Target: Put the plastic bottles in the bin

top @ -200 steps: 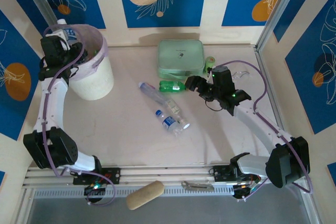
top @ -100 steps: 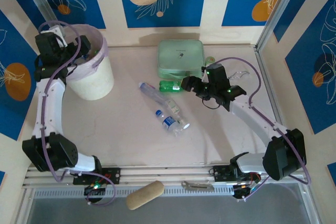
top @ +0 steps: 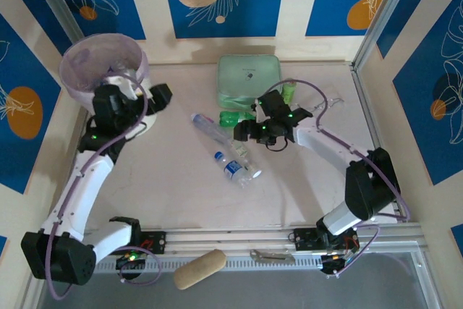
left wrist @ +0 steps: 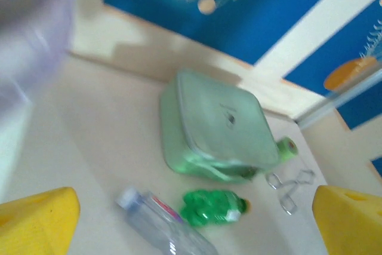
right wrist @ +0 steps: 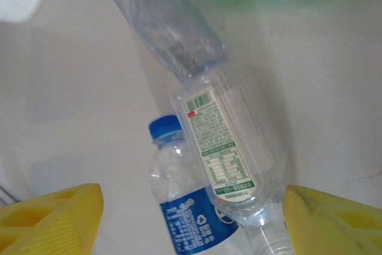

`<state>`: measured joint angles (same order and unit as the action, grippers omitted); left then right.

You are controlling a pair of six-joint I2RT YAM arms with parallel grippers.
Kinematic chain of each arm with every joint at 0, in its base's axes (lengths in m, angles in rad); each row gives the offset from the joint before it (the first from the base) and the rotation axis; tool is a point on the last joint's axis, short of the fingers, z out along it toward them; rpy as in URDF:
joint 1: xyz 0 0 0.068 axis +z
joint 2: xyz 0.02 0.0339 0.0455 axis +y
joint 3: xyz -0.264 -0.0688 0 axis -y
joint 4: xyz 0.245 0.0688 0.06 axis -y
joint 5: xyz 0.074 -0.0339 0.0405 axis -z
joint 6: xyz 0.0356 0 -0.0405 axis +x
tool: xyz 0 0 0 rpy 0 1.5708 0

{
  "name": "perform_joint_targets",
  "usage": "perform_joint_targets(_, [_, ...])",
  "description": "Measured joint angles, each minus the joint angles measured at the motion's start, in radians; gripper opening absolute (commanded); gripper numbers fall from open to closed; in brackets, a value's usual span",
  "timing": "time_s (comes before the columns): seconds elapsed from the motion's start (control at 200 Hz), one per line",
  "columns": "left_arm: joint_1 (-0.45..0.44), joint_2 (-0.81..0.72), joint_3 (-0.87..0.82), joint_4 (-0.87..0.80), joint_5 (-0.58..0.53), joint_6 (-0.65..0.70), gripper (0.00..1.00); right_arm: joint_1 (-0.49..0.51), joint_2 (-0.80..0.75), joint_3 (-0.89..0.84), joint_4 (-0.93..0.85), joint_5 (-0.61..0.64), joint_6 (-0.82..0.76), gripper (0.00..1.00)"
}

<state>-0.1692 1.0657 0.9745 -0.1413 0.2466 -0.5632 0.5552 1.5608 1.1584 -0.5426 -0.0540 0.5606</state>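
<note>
Both sets of jaws are spread wide and grip nothing. In the left wrist view your left gripper (left wrist: 194, 218) has bare table (top: 181, 186), bottles, the mint-green zip case and a wire clip between its yellow fingertips (left wrist: 39, 219). Your right gripper (right wrist: 191, 219) hangs open directly over the clear bottles.

From above, the left gripper (top: 160, 95) sits just at 4 o'clock of the bin (top: 87, 70). The bin stands in the 10 o'clock corner, close to the left and back walls. The right gripper (top: 242, 132) is at table centre.

Your widest bare stretch runs from the bottles toward 6 and 7 o'clock, down to the near rail. The 12 o'clock side is crowded by the mint-green zip case (top: 249, 79).

- The green bottle (top: 233, 118) lies on its side just beside the case's 6 o'clock edge.
- A second green bottle (top: 289, 90) is at the case's 3 o'clock side.
- A wire clip (top: 329, 103) lies further toward the right rail.
- A crumpled clear bottle (right wrist: 167, 22) lies slanted from 11 to 5 o'clock.
- A labelled clear bottle (right wrist: 227, 153), its white-and-green label facing up, touches the crumpled bottle's lower end.
- A blue-capped bottle (right wrist: 185, 207) with a blue label lies against the labelled bottle's 8 o'clock side.
</note>
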Motion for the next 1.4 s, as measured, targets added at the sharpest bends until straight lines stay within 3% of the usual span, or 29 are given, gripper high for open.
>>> perform_joint_targets(0.295, [-0.189,-0.001,-0.135,0.074,-0.011,-0.088,0.99,0.096,0.222,0.163,-0.108,0.186,-0.186,0.84])
perform_joint_targets(0.505, [-0.209,0.032,-0.170,0.127,-0.031,-0.121,0.99,0.140,0.354,0.245,-0.143,0.307,-0.287,0.84])
perform_joint_targets(0.75, [-0.216,0.065,-0.180,0.158,-0.039,-0.139,0.99,0.155,0.447,0.290,-0.157,0.355,-0.334,0.81])
perform_joint_targets(0.875, [-0.217,0.065,-0.190,0.158,-0.045,-0.140,0.99,0.155,0.459,0.293,-0.159,0.370,-0.347,0.79])
perform_joint_targets(1.205, [-0.230,0.082,-0.194,0.155,-0.066,-0.139,0.99,0.155,0.455,0.283,-0.137,0.395,-0.370,0.61])
perform_joint_targets(1.401, [-0.262,0.107,-0.194,0.142,-0.068,-0.135,1.00,0.132,0.356,0.208,-0.092,0.391,-0.358,0.56])
